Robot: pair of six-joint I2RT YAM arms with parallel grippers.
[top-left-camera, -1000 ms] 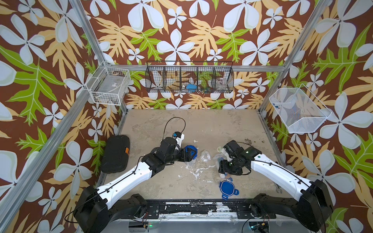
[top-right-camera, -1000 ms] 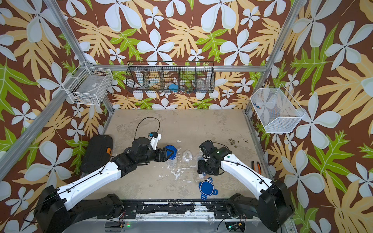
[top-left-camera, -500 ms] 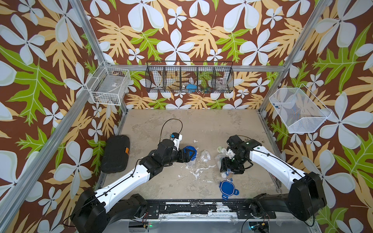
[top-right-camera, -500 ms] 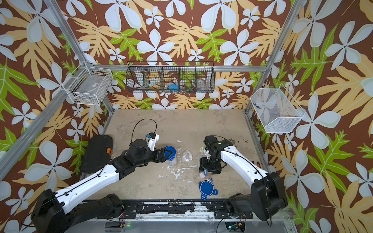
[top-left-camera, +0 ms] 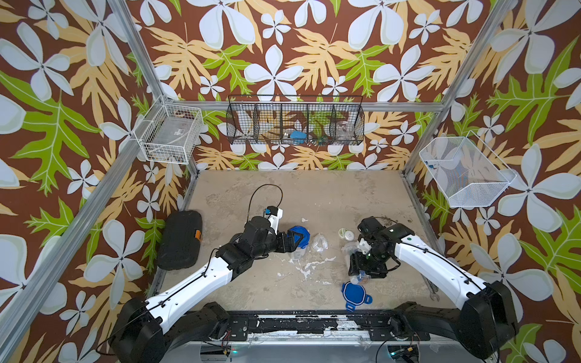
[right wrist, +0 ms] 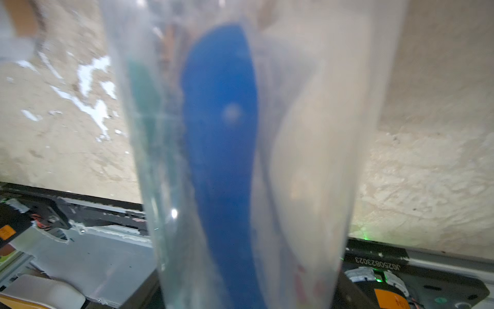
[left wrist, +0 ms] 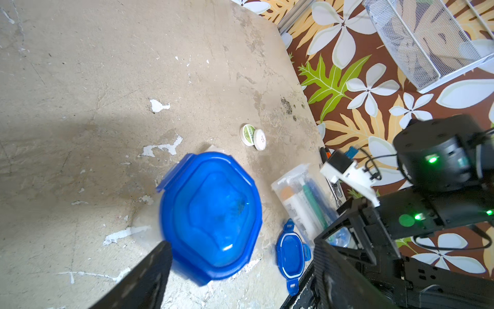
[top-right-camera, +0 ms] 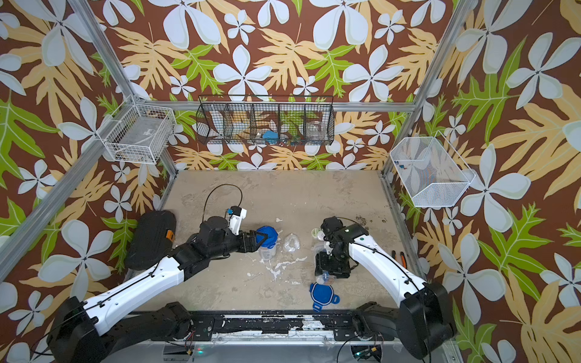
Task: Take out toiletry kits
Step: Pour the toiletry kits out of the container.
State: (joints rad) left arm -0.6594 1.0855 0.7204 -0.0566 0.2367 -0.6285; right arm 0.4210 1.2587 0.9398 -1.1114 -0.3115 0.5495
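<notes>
My right gripper [top-left-camera: 361,270] [right wrist: 246,281] is shut on a clear plastic jar [left wrist: 302,198] and holds it tilted low over the table, lid off. Toiletry kit items fill the jar: a blue toothbrush [right wrist: 219,133], a green stick and white tubes. Two round tins [top-left-camera: 345,233] [left wrist: 252,135] and a crumpled clear bag [top-left-camera: 319,243] lie on the table between the arms. My left gripper [top-left-camera: 290,240] [left wrist: 242,256] is open, its fingers level with the blue lid [left wrist: 211,208] of a second upright jar [top-right-camera: 267,248]. One finger is at the lid's edge, the other well clear.
A loose blue four-tabbed lid [top-left-camera: 355,292] lies near the front edge. A black case [top-left-camera: 180,240] sits at the left. Wire baskets hang on the back, left [top-left-camera: 169,133] and right [top-left-camera: 465,171] walls. White paint flecks mark the table's middle.
The right arm has turned its wrist and carried the clear jar a little toward the front edge. The left arm and the lidded jar have hardly moved.
</notes>
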